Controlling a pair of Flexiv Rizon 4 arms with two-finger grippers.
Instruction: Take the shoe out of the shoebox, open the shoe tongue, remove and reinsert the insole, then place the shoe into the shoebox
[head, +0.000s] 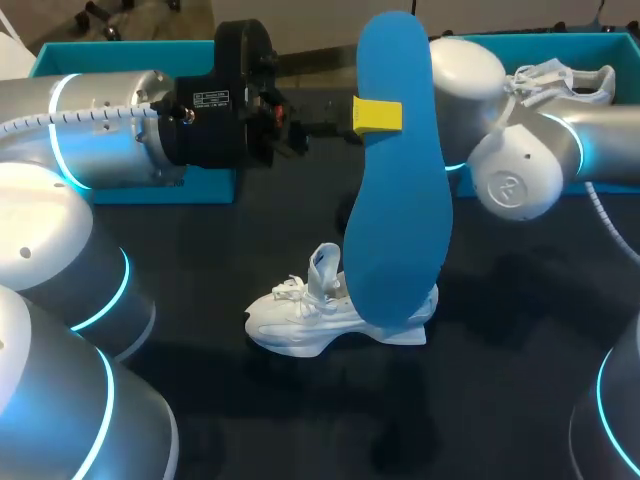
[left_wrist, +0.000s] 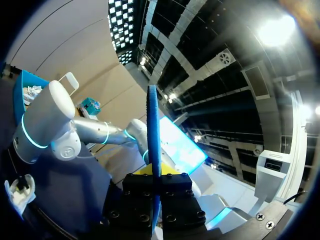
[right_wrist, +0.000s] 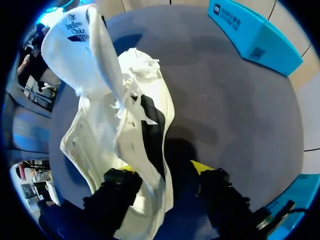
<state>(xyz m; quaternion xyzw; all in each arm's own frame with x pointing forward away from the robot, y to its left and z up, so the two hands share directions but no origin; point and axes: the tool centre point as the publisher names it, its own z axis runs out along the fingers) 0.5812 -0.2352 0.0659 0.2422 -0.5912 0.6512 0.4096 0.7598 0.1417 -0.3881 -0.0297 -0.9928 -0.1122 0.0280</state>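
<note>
Pinching flat, elongated blue insole (head: 398, 170)

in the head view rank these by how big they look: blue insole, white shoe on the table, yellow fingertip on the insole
1. blue insole, though it is held up nearer the camera
2. white shoe
3. yellow fingertip

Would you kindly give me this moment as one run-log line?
left claw: shut on blue foot-shaped insole, held upright | right claw: open, at heel of white laced sneaker | sneaker: on dark table
</note>
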